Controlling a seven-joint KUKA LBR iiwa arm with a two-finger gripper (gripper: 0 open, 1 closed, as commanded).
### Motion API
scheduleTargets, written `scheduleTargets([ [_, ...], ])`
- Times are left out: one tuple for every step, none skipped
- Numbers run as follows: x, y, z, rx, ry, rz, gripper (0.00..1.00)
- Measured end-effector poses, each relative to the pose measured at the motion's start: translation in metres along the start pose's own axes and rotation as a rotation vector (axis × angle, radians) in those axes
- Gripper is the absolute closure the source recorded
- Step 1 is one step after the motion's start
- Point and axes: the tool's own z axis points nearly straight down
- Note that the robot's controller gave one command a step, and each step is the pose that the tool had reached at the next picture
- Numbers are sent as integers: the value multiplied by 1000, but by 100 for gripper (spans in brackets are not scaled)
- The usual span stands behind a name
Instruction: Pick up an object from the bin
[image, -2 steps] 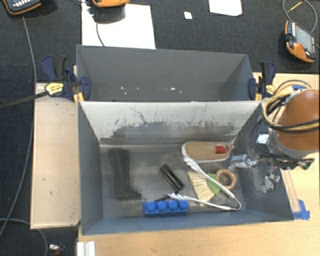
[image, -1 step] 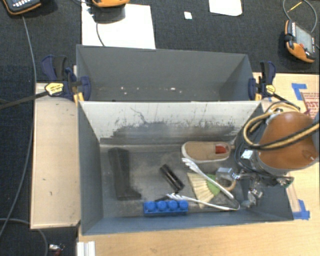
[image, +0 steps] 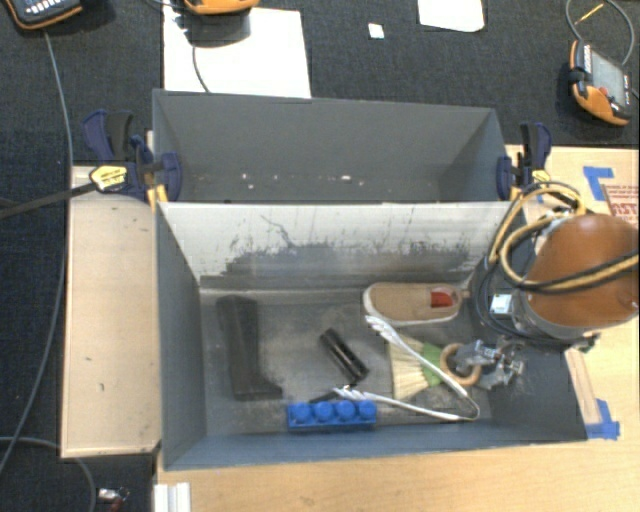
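tool low by the bin's right wall
beside a green-handled brush; whether it is open or closed, i cannot tell.

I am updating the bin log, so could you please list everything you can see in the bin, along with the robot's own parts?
Bin: one, grey metal, centre.
Boot-shaped piece: one, dark grey, floor's left.
Short stick: one, black, mid-floor, tilted.
Studded toy brick: one, blue, by front wall.
Shoe: one, beige with red patch, by back wall.
Brush: one, green handle, straw bristles, beside gripper.
Bent wire: one, white, across the brush.
Gripper: one, metal, low at bin's right end.
Wrist cover: one, orange, with cables.
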Motion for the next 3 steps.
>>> scheduleTargets([
  [0, 0, 0, 0, 0, 2, 100],
  [-18, -11, -103, -3, 0, 26, 100],
  [-15, -10, -111, 17, -5, 18, 100],
])
